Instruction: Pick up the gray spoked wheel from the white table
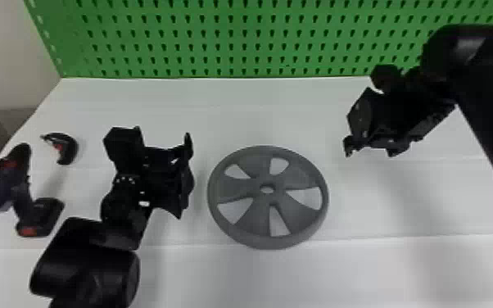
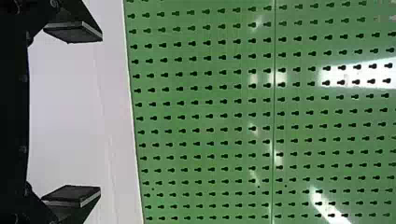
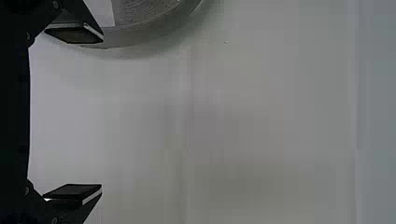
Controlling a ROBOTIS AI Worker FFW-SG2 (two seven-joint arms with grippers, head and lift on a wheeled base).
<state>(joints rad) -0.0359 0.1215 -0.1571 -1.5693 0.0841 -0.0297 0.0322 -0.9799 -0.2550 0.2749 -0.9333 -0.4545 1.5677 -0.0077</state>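
Note:
The gray spoked wheel point(image 1: 254, 235) lies flat on the white table point(image 1: 258, 118). Left of it in the head view is my left gripper point(image 1: 163, 144), pointing at the green board. The left wrist view shows that same gripper point(image 2: 72, 113) open and holding nothing. My right gripper point(image 1: 372, 151) hangs over the table, to the right of the wheel and a bit farther back. In the right wrist view my right gripper point(image 3: 74, 113) is also open, its pads wide apart, and part of the wheel's rim point(image 3: 149, 30) shows beyond one finger. Neither gripper touches the wheel.
A black and red power drill point(image 1: 20, 196) lies at the table's left side. Behind it is a small dark curved tool point(image 1: 68, 148) with a red part. The green perforated board point(image 1: 233, 41) rises along the table's back edge.

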